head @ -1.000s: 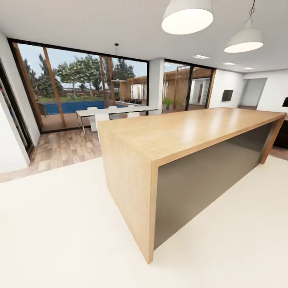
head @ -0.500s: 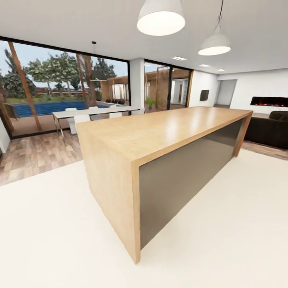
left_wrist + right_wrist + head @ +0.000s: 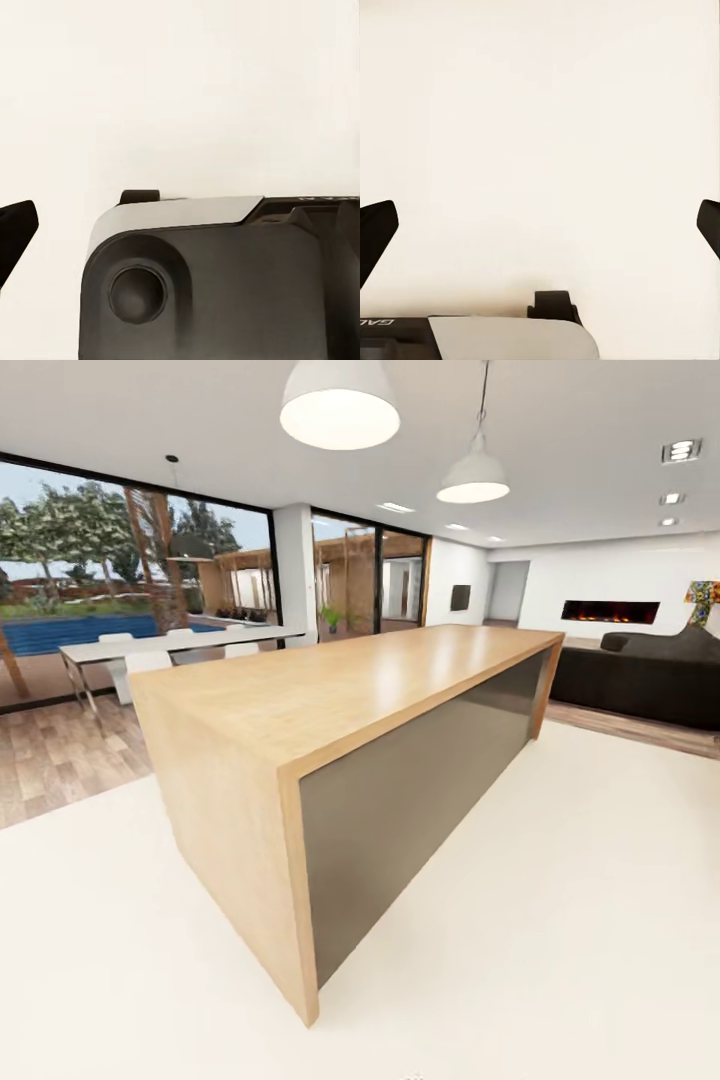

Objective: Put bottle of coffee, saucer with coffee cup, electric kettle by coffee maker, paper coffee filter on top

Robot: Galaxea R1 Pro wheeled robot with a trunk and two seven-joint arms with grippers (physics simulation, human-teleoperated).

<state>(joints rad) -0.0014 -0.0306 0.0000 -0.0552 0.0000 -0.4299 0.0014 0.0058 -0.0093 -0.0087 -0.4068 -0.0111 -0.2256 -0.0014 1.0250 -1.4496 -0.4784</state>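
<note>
head view is showing one long wooden desk (image 3: 350, 690) standing on a pale floor (image 3: 560, 920), its top carrying none of the coffee things, so their direction from either claw cannot be judged and neither arm is looking nearer. counted: three pendant lamps (image 3: 340, 405), one dark sofa (image 3: 640, 670), one dining table (image 3: 170, 645). right claw (image 3: 540, 225) is hanging wide open over floor, gripping nothing. left claw: one fingertip (image 3: 15, 232) showing; spread cannot be told.
</note>
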